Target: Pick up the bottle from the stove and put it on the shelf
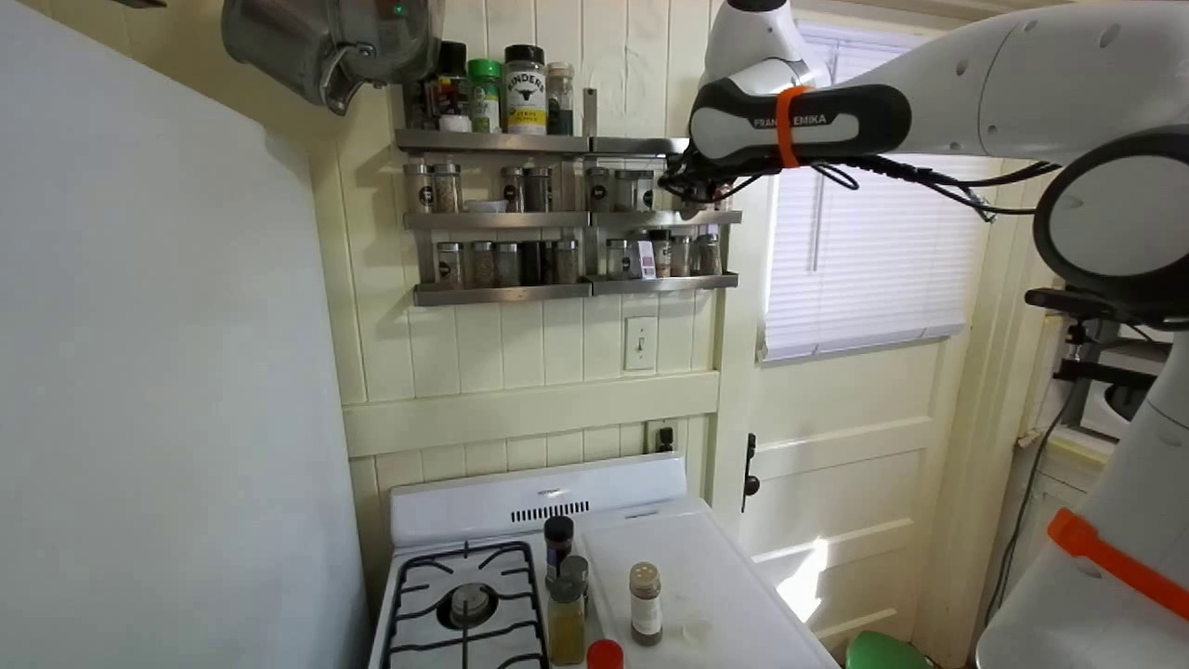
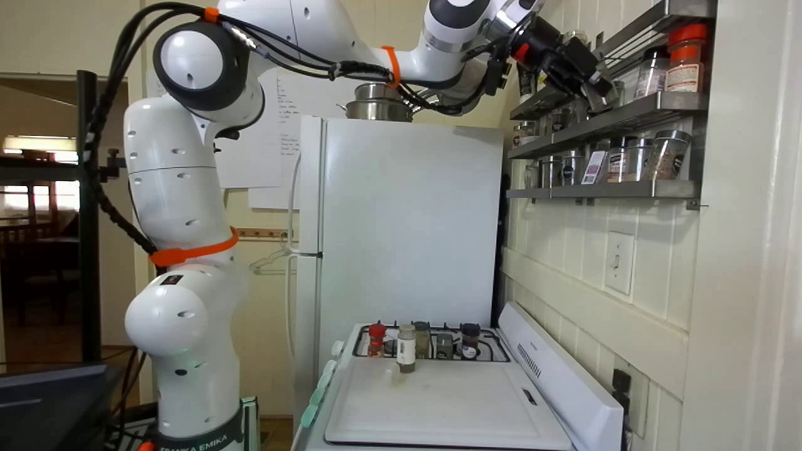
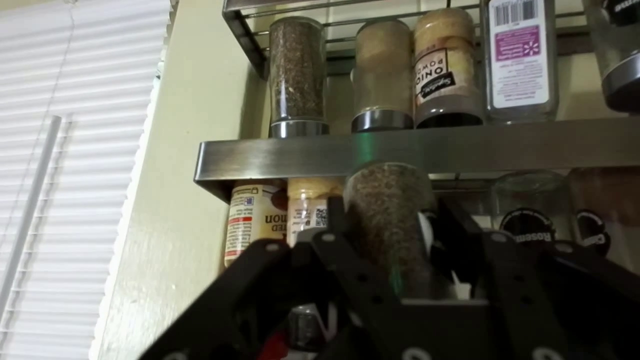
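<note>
The white refrigerator (image 1: 167, 353), nearest the lens in an exterior view, stands beside the gas stove (image 2: 451, 401), above which hangs the steel spice rack (image 1: 502, 295), where the gripper (image 3: 392, 227), fingers partly closed, clasps a glass spice jar (image 3: 387, 200) at the middle tier's rail (image 3: 280, 159), contact with it unclear.

Kitchen, gas stove (image 2: 445, 401), refrigerator (image 2: 407, 213), spice rack (image 1: 548, 220)

stove (image 2: 457, 401) is gleaming white, grates (image 1: 465, 641) are looking black, shelf (image 1: 608, 219) is shining silver-grey, bottle (image 3: 390, 220) is showing speckled brown, arm (image 2: 172, 194) is wearing orange bands (image 2: 169, 257)
</note>
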